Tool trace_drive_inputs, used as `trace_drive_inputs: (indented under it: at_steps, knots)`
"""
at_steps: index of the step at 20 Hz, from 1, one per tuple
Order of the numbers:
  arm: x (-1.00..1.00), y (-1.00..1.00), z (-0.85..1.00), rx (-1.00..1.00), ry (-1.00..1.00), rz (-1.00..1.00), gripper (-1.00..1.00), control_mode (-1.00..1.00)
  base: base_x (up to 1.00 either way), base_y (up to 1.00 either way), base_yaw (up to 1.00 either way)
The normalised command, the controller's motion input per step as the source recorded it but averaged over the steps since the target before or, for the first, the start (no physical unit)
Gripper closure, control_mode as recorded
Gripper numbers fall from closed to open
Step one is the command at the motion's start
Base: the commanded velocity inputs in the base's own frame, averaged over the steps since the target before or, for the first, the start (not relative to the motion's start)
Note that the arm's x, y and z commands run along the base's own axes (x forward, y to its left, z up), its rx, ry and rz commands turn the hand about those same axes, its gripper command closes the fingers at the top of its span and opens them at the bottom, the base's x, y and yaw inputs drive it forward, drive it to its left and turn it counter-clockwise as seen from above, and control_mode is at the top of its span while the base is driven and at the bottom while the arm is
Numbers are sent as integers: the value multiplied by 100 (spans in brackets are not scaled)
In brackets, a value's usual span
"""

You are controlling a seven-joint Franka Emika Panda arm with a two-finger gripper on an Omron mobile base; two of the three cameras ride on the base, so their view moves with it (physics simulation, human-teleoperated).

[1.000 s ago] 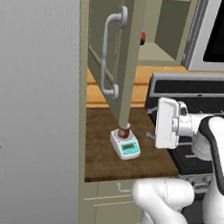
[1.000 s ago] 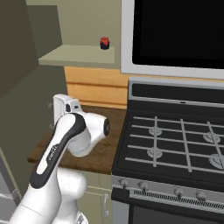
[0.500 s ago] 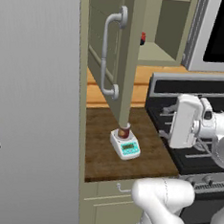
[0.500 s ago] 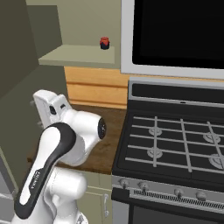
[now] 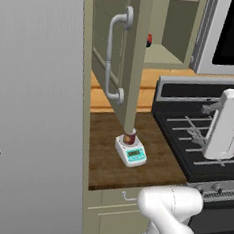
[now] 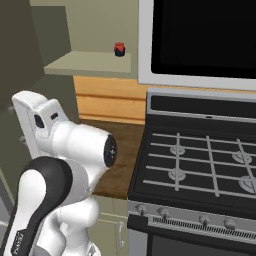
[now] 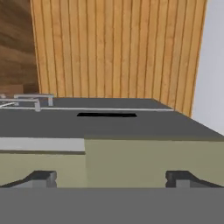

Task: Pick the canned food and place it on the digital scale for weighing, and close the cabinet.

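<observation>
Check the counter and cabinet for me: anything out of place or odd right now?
The cabinet door stands open over the counter. The canned food sits upright on the digital scale. Nothing spilled or damaged.

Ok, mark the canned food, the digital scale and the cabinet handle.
canned food [image 5: 130, 138], left base view, its side.
digital scale [image 5: 135, 154], left base view, its teal display.
cabinet handle [image 5: 110, 58], left base view, the bar's middle.

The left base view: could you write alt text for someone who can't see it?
A small dark can stands on a white kitchen scale on a wooden counter, just below the bottom edge of an open olive cabinet door with a long grey handle. To the right, a white robot arm hangs over a black stove.
</observation>
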Motion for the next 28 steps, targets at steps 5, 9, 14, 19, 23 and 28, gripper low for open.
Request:
trace_drive_inputs:
  at_steps: [5,9,14,19,23,28]
  knots:
    - [-90,58,13,22,1,-16,-100,-100,0,0,0]
    - [-50,96,-1,8,1,-11,-100,-100,0,0,0]
    - [0,100,-9,0,6,-13,-100,-100,0,0,0]
    - [10,94,-26,0,3,-18,-100,-100,0,0,0]
    - [14,67,-38,0,0,-25,-100,-100,0,0,0]
    - [16,34,-32,-8,0,-36,-100,-100,0,0,0]
